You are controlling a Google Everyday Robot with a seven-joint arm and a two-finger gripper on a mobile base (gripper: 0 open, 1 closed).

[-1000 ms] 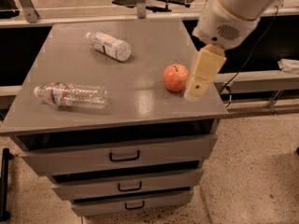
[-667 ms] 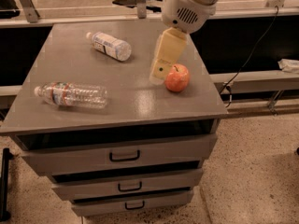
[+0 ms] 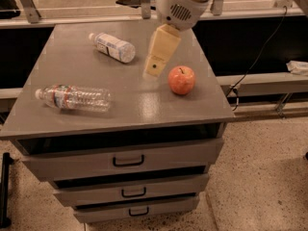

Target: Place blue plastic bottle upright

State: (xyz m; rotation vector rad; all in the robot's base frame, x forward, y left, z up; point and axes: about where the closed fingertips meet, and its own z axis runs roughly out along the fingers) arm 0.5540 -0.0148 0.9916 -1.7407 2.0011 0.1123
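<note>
- Foremost, a grey cabinet [image 3: 130,107] with a flat top is recorded. Three drawers are stacked in its front, each with a dark handle. The top drawer [image 3: 127,159] and the two below it are shut, so their contents are hidden.
- A white robot arm [image 3: 180,6] is entered at the upper edge of the view, above the back of the cabinet top.
- A cream-coloured gripper [image 3: 154,71] is held below the arm, pointing down and to the left over the middle of the top. It is set between the blue plastic bottle and the apple and touches neither. Whether it is open or closed cannot be told, and no object is seen held by it.
- A long ribbed clear bottle [image 3: 74,97] with a red-and-blue label is laid on its side near the front left, with its cap to the left. Its contents cannot be told.
- The blue plastic bottle [image 3: 111,46] is laid on its side at the back left, with its white cap towards the far left. It is well apart from the longer bottle.
- A red-orange apple [image 3: 182,79] is set stem up on the right part of the top, just beside the gripper.
</note>
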